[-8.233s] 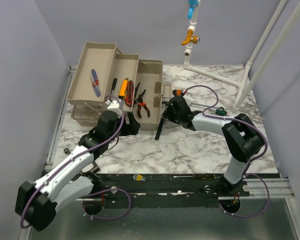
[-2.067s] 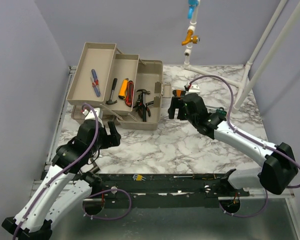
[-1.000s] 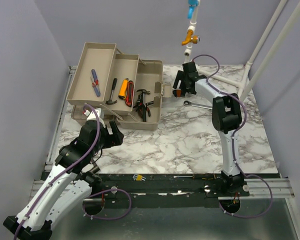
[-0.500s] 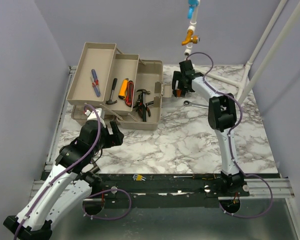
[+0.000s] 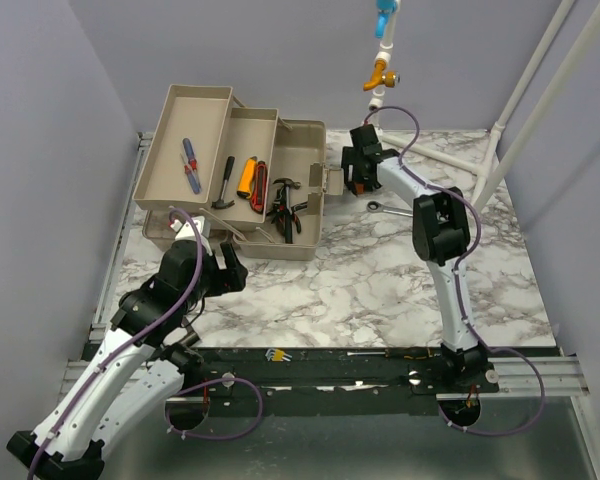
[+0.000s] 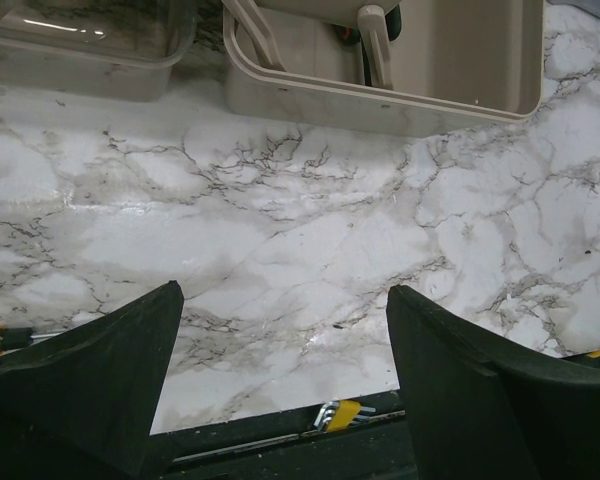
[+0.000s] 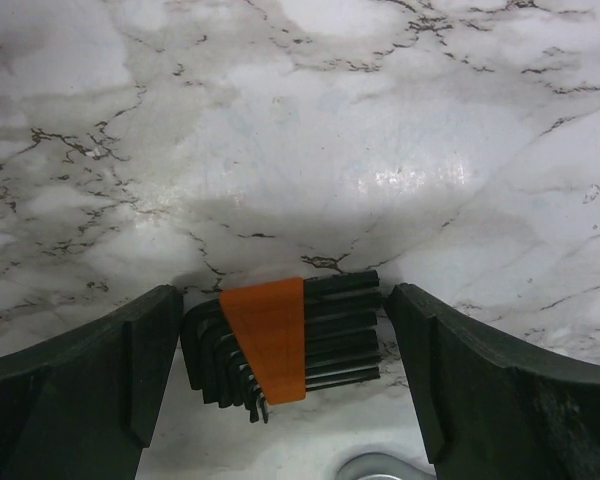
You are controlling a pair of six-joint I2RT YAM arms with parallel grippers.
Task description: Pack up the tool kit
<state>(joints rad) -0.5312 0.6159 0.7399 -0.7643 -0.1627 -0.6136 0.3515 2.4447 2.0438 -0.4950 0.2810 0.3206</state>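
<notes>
Change, right hand: a second ago my right hand (image 5: pixel 358 178) stood a little nearer the far edge of the tabletop (image 5: pixel 380 290); now it has come closer to the right end of the toolbox (image 5: pixel 302 160) and lower.
Change, left hand: my left hand (image 6: pixel 282 300) has not moved in the last second; it stays above the marble in front of the toolbox.
Right hand state: fingers spread wide, one on each side of the hex key set (image 7: pixel 280 350), not pressing it.
Left hand state: spread wide, holding nothing.
Hex key set: dark keys folded in an orange holder, lying flat on the tabletop just beside the toolbox's right end.
Toolbox: beige, open, with stepped trays, at the far-left corner; pliers (image 5: pixel 285 215) and other tools lie inside.
Wrench: a silver wrench (image 5: pixel 388 209) lies on the marble near my right hand, toward the right edge.
Near edge: a second hex key set with a yellow holder (image 5: pixel 273 354) sits at the near edge.
Open room: bare marble in the middle and toward the near-right corner; a white pipe frame (image 5: pixel 430 150) stands at the far-right corner.
</notes>
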